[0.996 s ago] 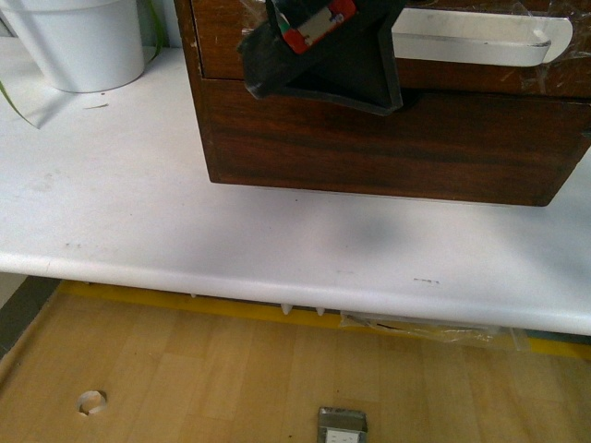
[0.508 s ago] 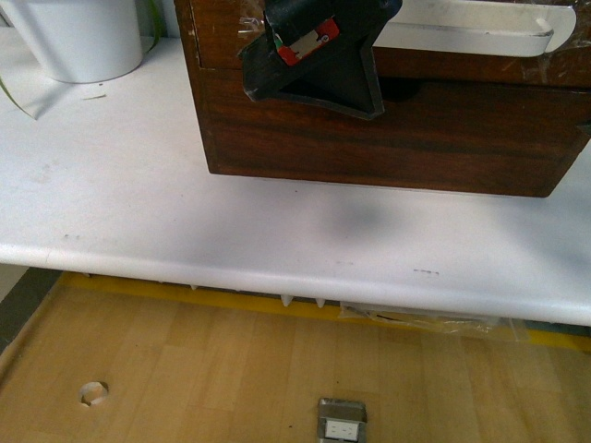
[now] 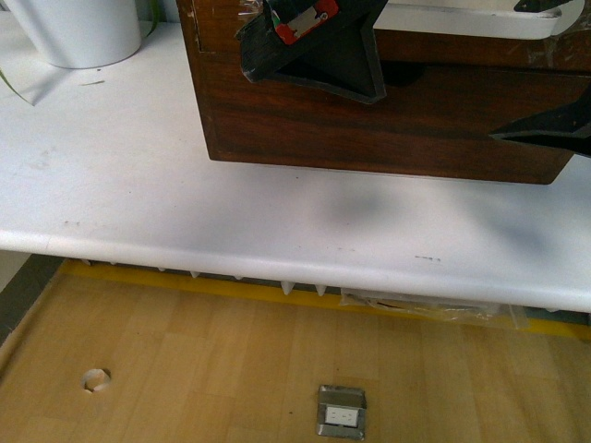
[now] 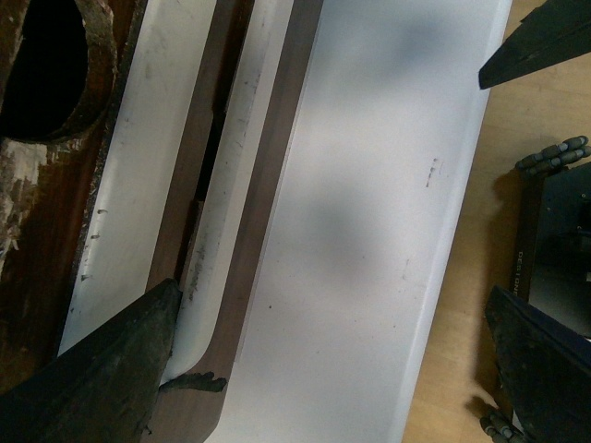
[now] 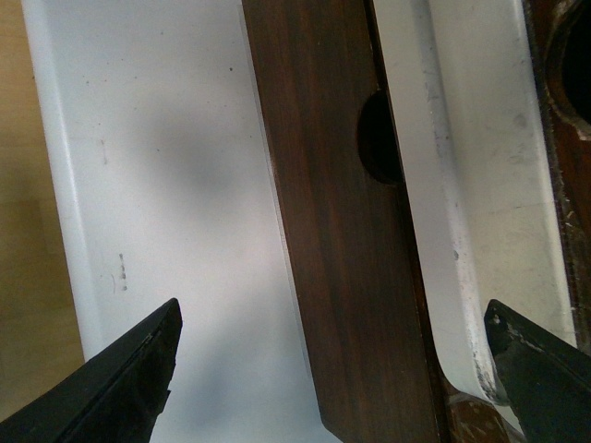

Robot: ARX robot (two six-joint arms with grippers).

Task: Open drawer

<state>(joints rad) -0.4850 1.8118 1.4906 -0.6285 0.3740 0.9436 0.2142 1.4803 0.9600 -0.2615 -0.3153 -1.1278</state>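
At the back of the bench (image 3: 138, 185), the drawer (image 3: 462, 51) sits with its white handle (image 3: 462, 18) across it. The right hand (image 3: 554, 69) has just come in at the handle's right end, fingers apart. The left hand (image 3: 319, 65), also spread, covers the left end. Pull not begun, I judge.

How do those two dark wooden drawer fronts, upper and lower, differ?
The upper dark brown wooden drawer carries a long white plastic handle; the lower plain drawer front has none. The upper one runs out of the front view's top; the lower one shows at full height, just above the white table. Both are dark grained wood.
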